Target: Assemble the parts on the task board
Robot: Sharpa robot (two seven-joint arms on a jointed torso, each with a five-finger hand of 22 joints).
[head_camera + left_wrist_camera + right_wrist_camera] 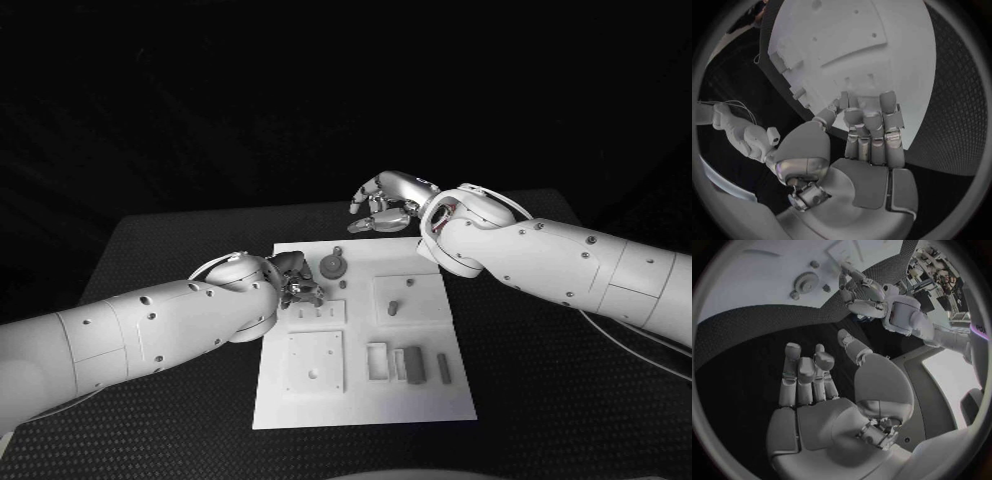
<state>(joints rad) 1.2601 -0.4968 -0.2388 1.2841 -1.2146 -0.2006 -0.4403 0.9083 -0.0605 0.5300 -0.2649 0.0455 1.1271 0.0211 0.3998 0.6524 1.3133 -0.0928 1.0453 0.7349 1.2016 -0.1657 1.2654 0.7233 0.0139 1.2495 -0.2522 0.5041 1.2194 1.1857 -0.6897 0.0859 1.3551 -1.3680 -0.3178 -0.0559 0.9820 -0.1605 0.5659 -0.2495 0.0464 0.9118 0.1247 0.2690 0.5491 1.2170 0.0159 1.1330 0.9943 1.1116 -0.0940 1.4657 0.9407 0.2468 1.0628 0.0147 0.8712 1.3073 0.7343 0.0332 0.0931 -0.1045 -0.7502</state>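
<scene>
- Left hand (293,279) hovers at the task board's (361,400) left edge, fingers half curled, holding a small part.
- Right hand (387,203) hangs beyond the board's far edge, fingers spread, empty.

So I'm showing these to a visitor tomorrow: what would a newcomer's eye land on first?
First the white task board, bright in the middle of the black table. Next the two white arms reaching in: the left hand hangs over the board's left edge, while the right hand hovers beyond its far edge, fingers apart and holding nothing. Grey parts lie in the board's lower section.
</scene>
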